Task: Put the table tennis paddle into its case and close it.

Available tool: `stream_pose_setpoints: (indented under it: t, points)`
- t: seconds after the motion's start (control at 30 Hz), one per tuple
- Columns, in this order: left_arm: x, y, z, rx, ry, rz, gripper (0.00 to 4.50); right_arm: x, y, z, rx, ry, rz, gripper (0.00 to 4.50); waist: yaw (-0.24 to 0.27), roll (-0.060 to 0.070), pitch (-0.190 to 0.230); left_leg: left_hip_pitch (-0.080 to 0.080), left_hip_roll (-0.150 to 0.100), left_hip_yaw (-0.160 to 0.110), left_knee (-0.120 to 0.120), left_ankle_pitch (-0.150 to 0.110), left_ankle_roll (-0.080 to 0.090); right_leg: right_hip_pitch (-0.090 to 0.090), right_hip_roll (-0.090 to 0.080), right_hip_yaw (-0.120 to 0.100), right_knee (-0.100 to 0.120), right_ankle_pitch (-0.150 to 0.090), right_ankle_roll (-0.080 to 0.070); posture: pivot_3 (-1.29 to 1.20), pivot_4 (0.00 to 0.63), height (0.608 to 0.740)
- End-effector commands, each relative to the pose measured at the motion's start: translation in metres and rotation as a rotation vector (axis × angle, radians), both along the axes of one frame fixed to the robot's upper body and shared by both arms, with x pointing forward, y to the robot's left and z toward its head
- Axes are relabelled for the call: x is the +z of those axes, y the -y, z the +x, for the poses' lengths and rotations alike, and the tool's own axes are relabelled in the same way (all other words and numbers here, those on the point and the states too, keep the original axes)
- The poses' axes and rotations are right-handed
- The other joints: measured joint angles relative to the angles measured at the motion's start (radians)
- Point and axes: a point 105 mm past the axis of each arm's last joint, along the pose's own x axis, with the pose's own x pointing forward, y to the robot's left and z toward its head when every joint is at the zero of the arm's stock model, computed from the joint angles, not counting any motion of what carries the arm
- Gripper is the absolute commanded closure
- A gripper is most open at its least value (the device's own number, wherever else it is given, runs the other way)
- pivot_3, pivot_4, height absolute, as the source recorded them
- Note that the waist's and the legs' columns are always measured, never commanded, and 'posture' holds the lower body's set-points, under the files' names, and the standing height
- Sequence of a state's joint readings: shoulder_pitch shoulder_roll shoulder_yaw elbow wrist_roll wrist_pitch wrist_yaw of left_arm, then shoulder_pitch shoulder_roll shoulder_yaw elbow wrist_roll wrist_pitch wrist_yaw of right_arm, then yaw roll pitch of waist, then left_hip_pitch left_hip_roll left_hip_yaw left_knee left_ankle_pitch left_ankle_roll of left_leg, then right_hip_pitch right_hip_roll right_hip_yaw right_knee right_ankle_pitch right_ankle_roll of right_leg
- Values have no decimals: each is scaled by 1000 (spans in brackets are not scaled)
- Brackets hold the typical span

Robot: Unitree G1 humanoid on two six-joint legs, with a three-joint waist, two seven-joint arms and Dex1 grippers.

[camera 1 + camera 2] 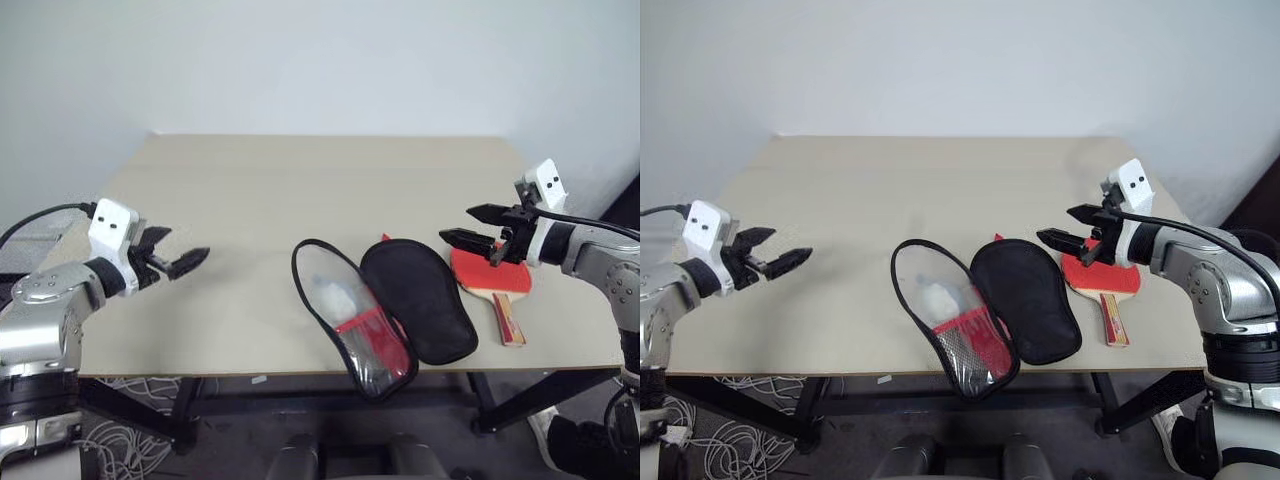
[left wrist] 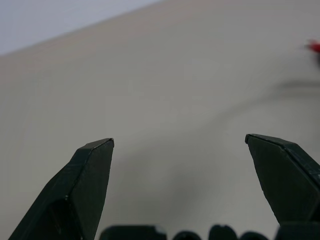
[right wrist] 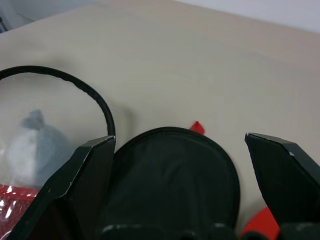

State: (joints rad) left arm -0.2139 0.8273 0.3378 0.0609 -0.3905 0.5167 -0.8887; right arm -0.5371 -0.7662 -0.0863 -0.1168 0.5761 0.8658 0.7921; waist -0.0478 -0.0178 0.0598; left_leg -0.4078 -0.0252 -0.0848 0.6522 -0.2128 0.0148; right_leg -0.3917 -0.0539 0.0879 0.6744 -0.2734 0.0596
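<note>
Beige table (image 1: 300, 190): unzipped case (image 1: 385, 315), table tennis paddle (image 1: 495, 285) beside it

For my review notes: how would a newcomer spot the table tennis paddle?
Look at the beige table, near its front right corner. Right of the opened case lies the table tennis paddle, under the right hand; it alone has a striped wooden handle.

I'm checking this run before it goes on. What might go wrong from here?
The paddle lies flat near the table edge, handle toward the front; a poor pinch by the open right gripper might push it off. The open case also lies at the front edge, and its clear flap overhangs, so sliding the paddle in could drag it over.
</note>
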Motion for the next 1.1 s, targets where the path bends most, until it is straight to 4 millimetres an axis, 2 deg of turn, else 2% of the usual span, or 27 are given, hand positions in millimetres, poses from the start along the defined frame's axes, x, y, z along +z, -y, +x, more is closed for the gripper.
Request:
stream_pose_setpoints:
  t: [0.03, 0.17, 0.33, 0.5, 0.7, 0.83, 1.1]
  points:
    - [23, 12, -21, -124, 56, -21, 26, 7, 3, -2, 22, 32, -6, 0, 1, 0, 0, 0, 0, 0, 0, 0, 0, 0, 0, 0, 0, 0, 0, 0, 0, 734]
    - [25, 11, -34, -145, 44, -22, 26, 1, 6, -13, 50, 13, -28, 0, 2, 0, 0, 0, 0, -3, 0, 0, 0, 1, -1, -1, -1, 0, 0, 0, 0, 734]
    - [33, 7, -29, -178, 70, 41, 26, -3, 7, -20, 55, -13, -35, 0, 1, 2, 1, 0, 0, -2, 0, 0, 0, 0, -1, -1, -1, 0, 0, 0, 0, 734]
    - [36, 22, -24, -275, 63, 3, 26, -5, 16, -25, 42, -21, -68, 0, 2, 2, 1, 0, 0, 3, 0, 0, 0, 1, 0, -1, -1, 0, 0, 0, 0, 734]
    - [33, 48, -19, -370, 61, -13, 26, -10, 38, -36, 37, -47, -144, 0, 1, 2, 1, 0, 0, 3, 0, 0, 0, 1, 0, -1, -1, 0, 0, 0, 0, 734]
    - [33, 53, -19, -417, 53, -1, 26, -12, 48, -47, 57, -91, -189, 0, 1, 3, 1, 0, 1, 4, 0, 0, 0, 1, 0, -1, -1, 0, 0, 0, 0, 734]
    - [30, 65, -23, -480, 50, 0, 26, -16, 70, -56, 23, -135, -247, 0, 2, 3, 1, 0, 2, 8, 0, 0, 0, 0, 1, 1, -1, 0, 0, 0, 0, 734]
